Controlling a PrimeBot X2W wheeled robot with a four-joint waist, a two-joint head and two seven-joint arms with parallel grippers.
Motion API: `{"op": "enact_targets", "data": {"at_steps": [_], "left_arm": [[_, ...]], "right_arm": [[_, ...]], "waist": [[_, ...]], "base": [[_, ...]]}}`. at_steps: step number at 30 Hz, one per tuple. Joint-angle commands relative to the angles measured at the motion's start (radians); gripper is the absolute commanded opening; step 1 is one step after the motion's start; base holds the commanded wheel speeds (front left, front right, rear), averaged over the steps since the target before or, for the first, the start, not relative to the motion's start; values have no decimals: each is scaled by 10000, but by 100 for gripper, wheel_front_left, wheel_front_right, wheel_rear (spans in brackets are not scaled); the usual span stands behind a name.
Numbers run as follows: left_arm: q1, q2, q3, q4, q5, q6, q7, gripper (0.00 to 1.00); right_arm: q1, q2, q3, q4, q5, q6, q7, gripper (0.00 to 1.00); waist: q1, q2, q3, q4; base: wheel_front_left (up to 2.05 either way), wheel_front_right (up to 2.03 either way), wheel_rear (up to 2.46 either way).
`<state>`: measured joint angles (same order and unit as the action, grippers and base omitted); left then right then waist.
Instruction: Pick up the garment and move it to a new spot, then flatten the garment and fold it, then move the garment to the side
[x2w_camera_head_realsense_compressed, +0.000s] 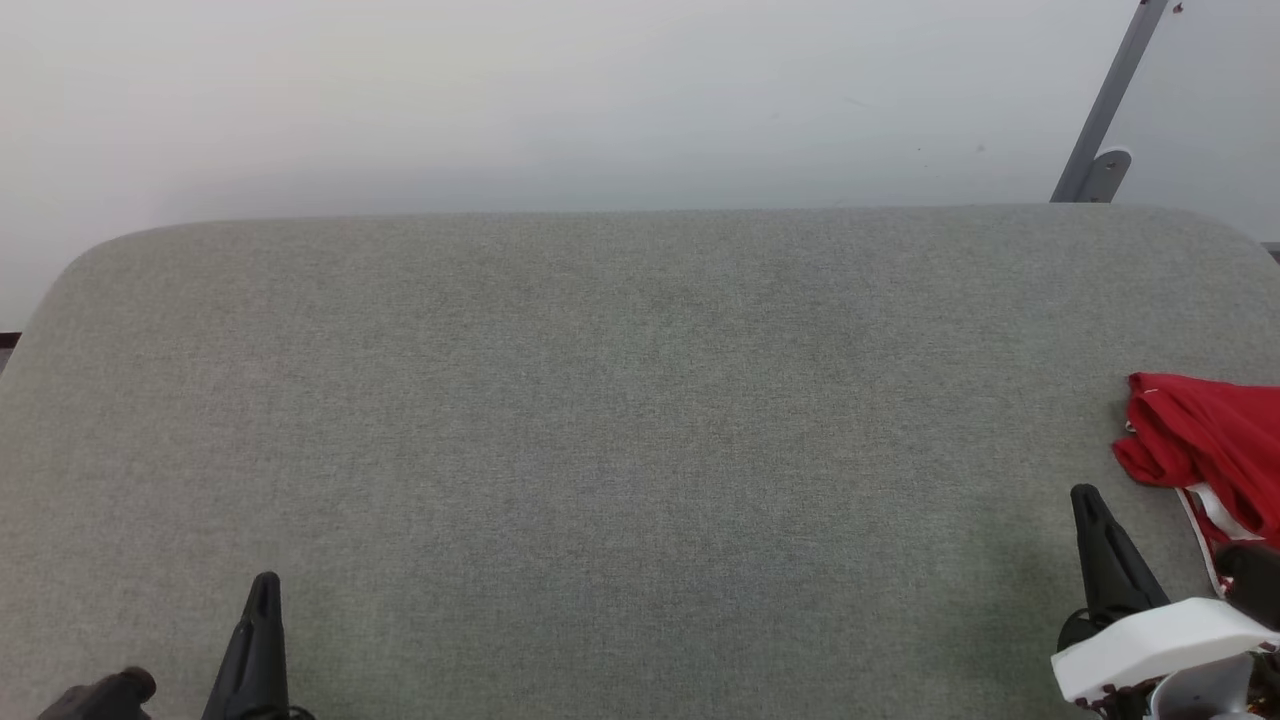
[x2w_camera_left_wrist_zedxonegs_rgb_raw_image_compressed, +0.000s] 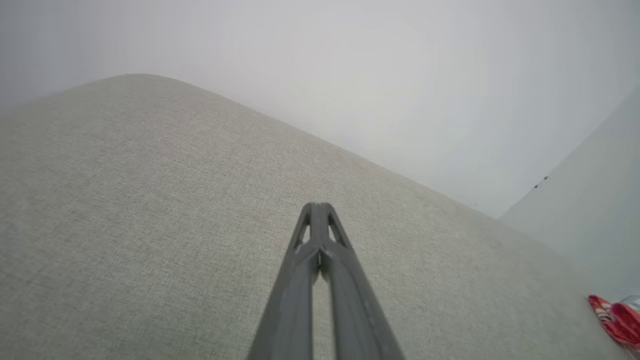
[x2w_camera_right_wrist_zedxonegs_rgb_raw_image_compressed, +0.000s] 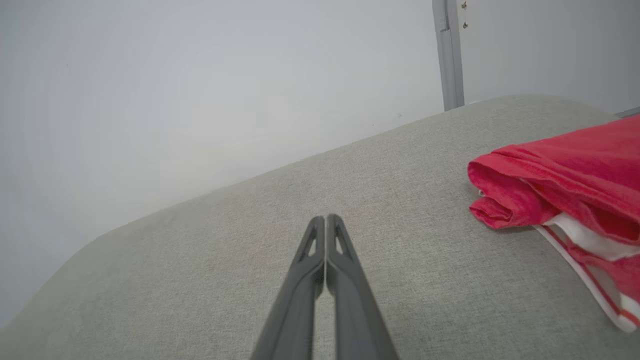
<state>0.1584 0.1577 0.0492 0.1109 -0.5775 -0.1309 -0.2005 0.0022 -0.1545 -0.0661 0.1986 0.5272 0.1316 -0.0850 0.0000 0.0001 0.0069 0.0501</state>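
Red garment (x2w_camera_head_realsense_compressed: 1210, 440) lies bunched on the grey fabric table (x2w_camera_head_realsense_compressed: 600, 400), at its far right side in the head view, partly cut off by the pic edge. Folds are piled up, w/ a white cuff panel edged in thin red-and-white stripes on the near side, clear in the right wrist view (x2w_camera_right_wrist_zedxonegs_rgb_raw_image_compressed: 565, 180).

Right gripper (x2w_camera_head_realsense_compressed: 1085, 495) sits low right, just left of the garment. Fingers are pressed together tip to tip (x2w_camera_right_wrist_zedxonegs_rgb_raw_image_compressed: 325, 218), clenched on nothing, tips apart from the cloth.

Left gripper (x2w_camera_head_realsense_compressed: 265, 585) sits low left over bare table, well apart from the garment. It's clenched too, fingers meeting at the tips (x2w_camera_left_wrist_zedxonegs_rgb_raw_image_compressed: 320, 206), nothing between. A bit of red shows at the far right of its view (x2w_camera_left_wrist_zedxonegs_rgb_raw_image_compressed: 617, 320).

Pale wall (x2w_camera_head_realsense_compressed: 600, 100) behind the table, w/ a slanted grey metal bar (x2w_camera_head_realsense_compressed: 1110, 100) at top right.
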Motion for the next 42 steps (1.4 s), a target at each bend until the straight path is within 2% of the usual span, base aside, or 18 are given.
{"op": "enact_targets", "data": {"at_steps": [1, 22, 42], "left_arm": [[-330, 58, 62, -78, -451, 5, 113, 0], [-1052, -199, 150, 333, -3454, 2, 936, 0], [-1534, -414, 240, 612, -5486, 2, 1532, 0]], "right_arm": [[-312, -9, -51, -133, 432, -2, 77, 0], [-565, 300, -177, 31, 3504, -5, 632, 0], [-745, 512, -263, 141, 5632, -5, 1032, 0]], "waist": [[0, -1, -1, -7], [0, -1, -8, -106], [0, -1, -15, -192]], "base": [[0, 0, 0], [0, 0, 0], [0, 0, 0]]}}
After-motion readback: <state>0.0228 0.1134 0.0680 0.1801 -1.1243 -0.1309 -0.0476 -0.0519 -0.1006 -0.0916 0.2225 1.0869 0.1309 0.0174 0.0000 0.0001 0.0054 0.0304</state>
